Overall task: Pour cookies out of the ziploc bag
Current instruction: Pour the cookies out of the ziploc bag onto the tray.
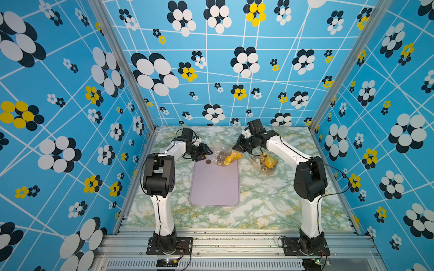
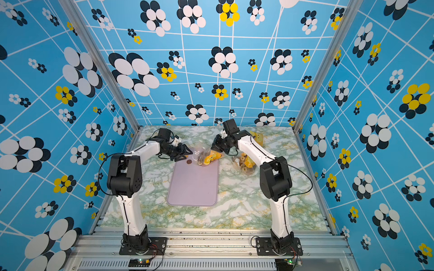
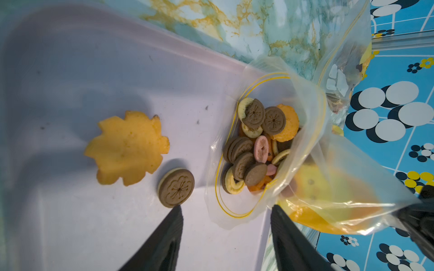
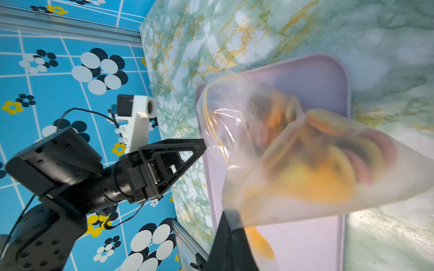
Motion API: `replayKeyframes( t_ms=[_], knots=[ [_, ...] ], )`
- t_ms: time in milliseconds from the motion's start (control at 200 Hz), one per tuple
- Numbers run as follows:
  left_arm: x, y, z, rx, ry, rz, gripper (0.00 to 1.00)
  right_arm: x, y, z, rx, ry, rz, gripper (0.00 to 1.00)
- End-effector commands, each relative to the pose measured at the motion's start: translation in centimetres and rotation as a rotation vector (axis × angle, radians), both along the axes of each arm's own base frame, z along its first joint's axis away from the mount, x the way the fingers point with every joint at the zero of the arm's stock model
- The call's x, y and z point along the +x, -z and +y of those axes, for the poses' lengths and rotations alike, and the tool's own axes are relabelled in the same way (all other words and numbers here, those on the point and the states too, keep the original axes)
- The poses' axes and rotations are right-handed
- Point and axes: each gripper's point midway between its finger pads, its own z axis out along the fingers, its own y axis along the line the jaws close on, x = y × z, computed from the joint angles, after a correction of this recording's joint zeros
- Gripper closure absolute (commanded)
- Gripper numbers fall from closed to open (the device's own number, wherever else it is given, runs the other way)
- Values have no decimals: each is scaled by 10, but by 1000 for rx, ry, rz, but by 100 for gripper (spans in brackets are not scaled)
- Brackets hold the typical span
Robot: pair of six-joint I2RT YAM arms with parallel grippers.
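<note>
Most of the cookies (image 3: pixel 258 145) are packed just inside the open mouth of the bag (image 3: pixel 340 183). A single dark brown cookie (image 3: pixel 176 187) lies out on the tray (image 3: pixel 70 70), just beside a yellow leaf-shaped piece (image 3: pixel 128 147). The pour is therefore judged to be at an early stage.

The bag is held up by its closed end in the right pincer (image 1: pixel 235 148), whose jaws are clamped on the plastic. It is slanted so that the mouth rests low on the far end of the tray. The left pincer (image 3: pixel 226 207) is positioned at the mouth with its jaws parted and nothing gripped. In the right wrist view, one of its fingertips is seen touching the lip at the zip line.

Recommended procedure for the step in hand:

1. The closed end should be raised further, so that the contents slide toward the mouth.
2. The mouth should be kept over the inside of the tray, because the tray's far edge and the desk (image 1: pixel 270 199) are close by.
3. Short, gentle shakes are preferred to a steep tip. The cookies are wedged on edge and could release together and roll.
4. If the mouth collapses, the lower lip should be taken by the left pincer and held down.

A second bag (image 1: pixel 264 164) lies on the desk beside the tray and should be left undisturbed.
</note>
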Motion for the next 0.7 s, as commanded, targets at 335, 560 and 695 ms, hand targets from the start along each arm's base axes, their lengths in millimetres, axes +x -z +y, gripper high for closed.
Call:
replayKeyframes(
  t_ms=[335, 560, 695],
  knots=[
    [4, -21, -39, -180, 83, -71, 36, -6, 17, -12, 12, 7, -5, 100],
    [-9, -9, -54, -113, 139, -44, 40, -5, 18, -16, 23, 19, -3, 100],
    [-8, -12, -62, -130, 159, -45, 47, -6, 18, -18, 27, 22, -4, 100]
  ],
)
